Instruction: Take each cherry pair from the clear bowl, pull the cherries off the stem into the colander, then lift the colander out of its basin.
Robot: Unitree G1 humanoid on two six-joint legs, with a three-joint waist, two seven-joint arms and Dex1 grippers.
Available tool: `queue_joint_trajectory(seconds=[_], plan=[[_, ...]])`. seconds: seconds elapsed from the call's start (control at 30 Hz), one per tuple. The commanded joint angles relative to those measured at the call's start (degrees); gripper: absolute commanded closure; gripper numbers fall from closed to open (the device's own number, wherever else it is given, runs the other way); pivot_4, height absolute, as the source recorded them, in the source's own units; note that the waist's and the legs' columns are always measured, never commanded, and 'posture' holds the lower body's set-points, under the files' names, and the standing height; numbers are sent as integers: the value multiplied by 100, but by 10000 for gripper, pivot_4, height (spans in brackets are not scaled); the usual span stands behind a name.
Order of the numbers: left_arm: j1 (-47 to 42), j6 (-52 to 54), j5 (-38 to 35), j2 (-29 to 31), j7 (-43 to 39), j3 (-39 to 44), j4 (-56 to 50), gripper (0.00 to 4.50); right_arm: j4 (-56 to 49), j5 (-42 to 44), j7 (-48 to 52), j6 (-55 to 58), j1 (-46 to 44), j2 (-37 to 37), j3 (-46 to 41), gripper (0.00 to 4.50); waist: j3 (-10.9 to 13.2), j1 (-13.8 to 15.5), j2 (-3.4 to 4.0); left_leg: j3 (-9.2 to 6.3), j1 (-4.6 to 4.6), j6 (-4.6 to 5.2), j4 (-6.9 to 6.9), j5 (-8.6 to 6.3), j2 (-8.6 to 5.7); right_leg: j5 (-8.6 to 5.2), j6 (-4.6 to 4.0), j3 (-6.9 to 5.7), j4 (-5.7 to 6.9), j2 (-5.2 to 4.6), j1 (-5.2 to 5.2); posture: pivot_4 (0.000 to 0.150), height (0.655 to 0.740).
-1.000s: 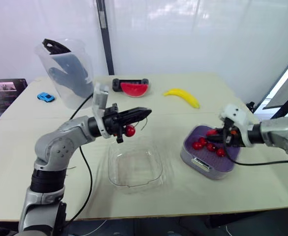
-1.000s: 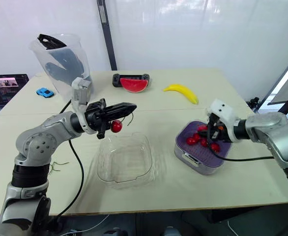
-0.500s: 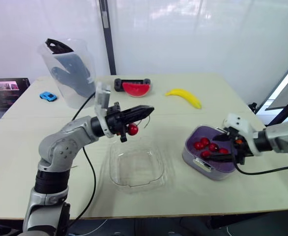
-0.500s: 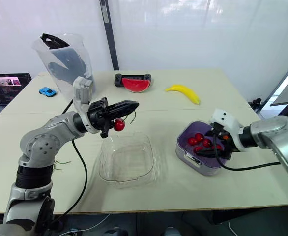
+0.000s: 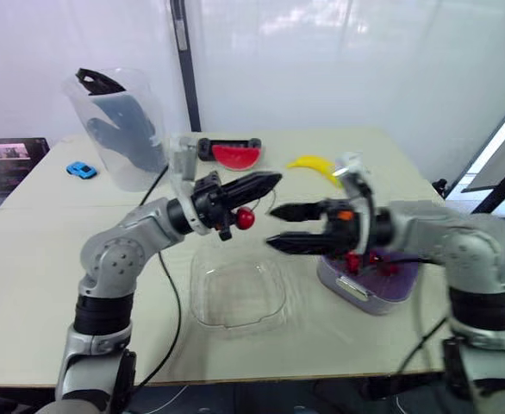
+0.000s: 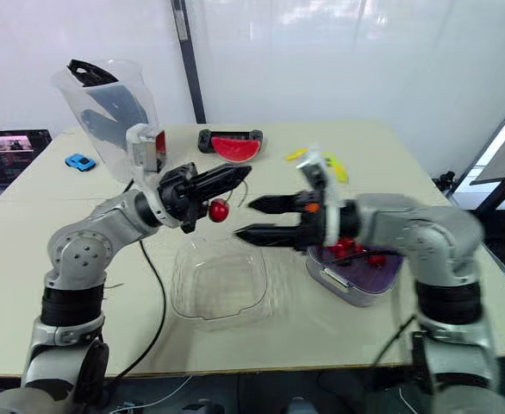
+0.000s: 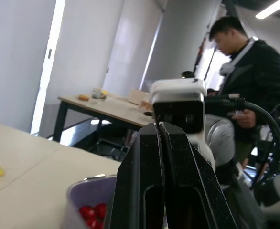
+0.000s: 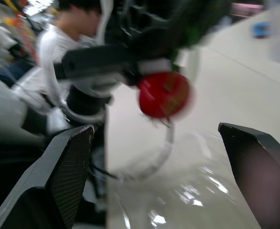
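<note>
Left eye view: the left pincer point(image 5: 270, 180) is clamped together on the stem of a single red cherry point(image 5: 246, 218). The cherry hangs under the fingers, above the 12 o'clock rim of the clear bowl point(image 5: 238, 291). The right pincer point(image 5: 274, 228), its fingers wide apart, points at the cherry from 3 o'clock, near but not touching. At the bowl's 3 o'clock on the table point(image 5: 46, 285), the purple colander point(image 5: 396, 278) sits in its basin point(image 5: 328, 274) and holds loose cherries point(image 5: 353, 260).
</note>
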Motion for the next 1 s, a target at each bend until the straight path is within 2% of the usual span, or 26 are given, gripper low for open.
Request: queue_joint_trajectory(seconds=[0.03, 0.23, 0.37, 0.5, 1.0], plan=[[-121, -2, -87, 27, 18, 73, -155, 45000, -58, 156, -516, -63, -159, 382, -44, 351, 0, 3, 0, 1, 0, 0, 1, 0, -4, 0, 0, 1, 0, -4, 1, 1500, 7400], [-112, 17, -91, 67, 24, 70, -178, 45000, -19, 452, -861, -12, -229, 679, -153, 351, 0, -24, 0, 0, 0, 5, 2, -3, 0, 0, 0, 1, 1, 2, -2, 1500, 7400], [-88, 21, -67, 81, 9, 64, -188, 45000, -8, 578, -935, 5, -212, 613, -184, 13762, 0, -32, 0, 1, 0, 8, 0, -5, 0, 0, 0, 1, 2, 3, -4, 1500, 7400], [-72, 25, -51, 75, -3, 51, -187, 45000, -24, 583, -924, -7, -187, 456, -162, 32824, 0, -33, 0, 2, 0, 13, -1, -7, 0, 0, 0, 1, 2, 3, -4, 1500, 7400], [-72, 15, -21, 78, -44, 16, -163, 45000, 92, 434, -578, -60, -77, -151, 17, 32824, 0, -30, 0, 2, 0, 14, -1, -8, 0, 0, 0, 2, 1, 4, -3, 1500, 7400]])
